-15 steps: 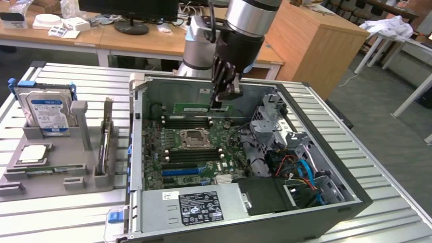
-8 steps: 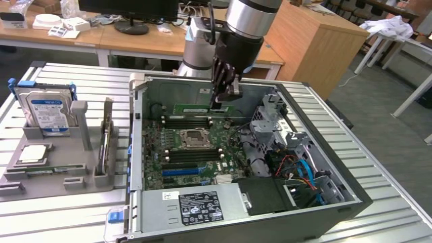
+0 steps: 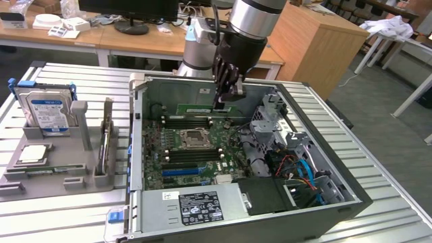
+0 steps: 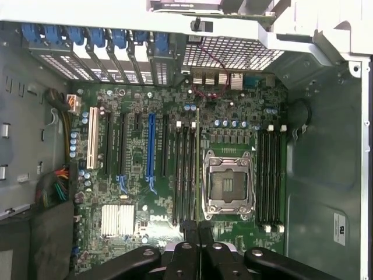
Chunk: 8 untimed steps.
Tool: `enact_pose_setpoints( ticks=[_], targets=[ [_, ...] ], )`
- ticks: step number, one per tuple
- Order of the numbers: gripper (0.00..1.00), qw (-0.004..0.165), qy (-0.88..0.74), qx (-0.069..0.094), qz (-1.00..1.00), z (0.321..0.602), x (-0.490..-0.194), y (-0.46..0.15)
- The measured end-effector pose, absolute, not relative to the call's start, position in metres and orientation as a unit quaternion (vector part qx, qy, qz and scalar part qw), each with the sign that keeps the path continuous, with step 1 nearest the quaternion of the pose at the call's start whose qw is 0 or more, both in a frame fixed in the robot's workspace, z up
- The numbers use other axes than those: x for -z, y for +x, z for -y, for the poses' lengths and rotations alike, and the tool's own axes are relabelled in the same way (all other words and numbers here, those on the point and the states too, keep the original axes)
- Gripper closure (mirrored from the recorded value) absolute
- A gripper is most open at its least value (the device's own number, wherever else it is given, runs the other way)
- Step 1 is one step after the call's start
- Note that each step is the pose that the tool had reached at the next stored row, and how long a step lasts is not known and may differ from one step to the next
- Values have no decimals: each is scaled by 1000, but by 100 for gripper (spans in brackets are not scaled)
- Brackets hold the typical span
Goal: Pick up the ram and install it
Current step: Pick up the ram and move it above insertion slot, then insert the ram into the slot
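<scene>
Ribbed metal tabletop [image 3: 60,217] carries an open computer case [image 3: 137,152], lying on its side so the motherboard faces up at the arm.

The ram [image 3: 197,108] hangs over the board at about twelve o'clock from the CPU socket [image 3: 193,135] in the exterior view, lengthwise parallel to the black memory slots [image 3: 187,122] beneath it. The gripper [image 3: 220,105] has its fingers pinched nearly together on the stick near one end, holding it on edge. That suits a part that must go down edge-first into a narrow slot. In the wrist view the ram [image 4: 198,169] shows as a thin line between the fingers of the gripper [image 4: 198,236], running along the bank of slots [image 4: 185,175] beside the socket [image 4: 228,184]. It looks held above them rather than seated, though contact cannot be judged.

Farther out, the blue expansion slot [image 3: 181,171] sits at six o'clock from the socket. At nine o'clock from the case, a grey fixture [image 3: 60,174] props a hard drive [image 3: 48,109] upright, within the arm's reach.
</scene>
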<state>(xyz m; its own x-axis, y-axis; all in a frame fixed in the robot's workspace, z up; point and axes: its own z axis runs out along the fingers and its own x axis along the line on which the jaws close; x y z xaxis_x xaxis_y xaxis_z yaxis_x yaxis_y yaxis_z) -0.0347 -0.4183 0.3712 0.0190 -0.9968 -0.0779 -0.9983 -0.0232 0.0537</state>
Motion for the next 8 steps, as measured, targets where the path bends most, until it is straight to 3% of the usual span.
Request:
enact_pose_setpoints(
  ticks=[8],
  targets=[
    [88, 8, -714, -47, -699, 418, -371, -35]
  ],
)
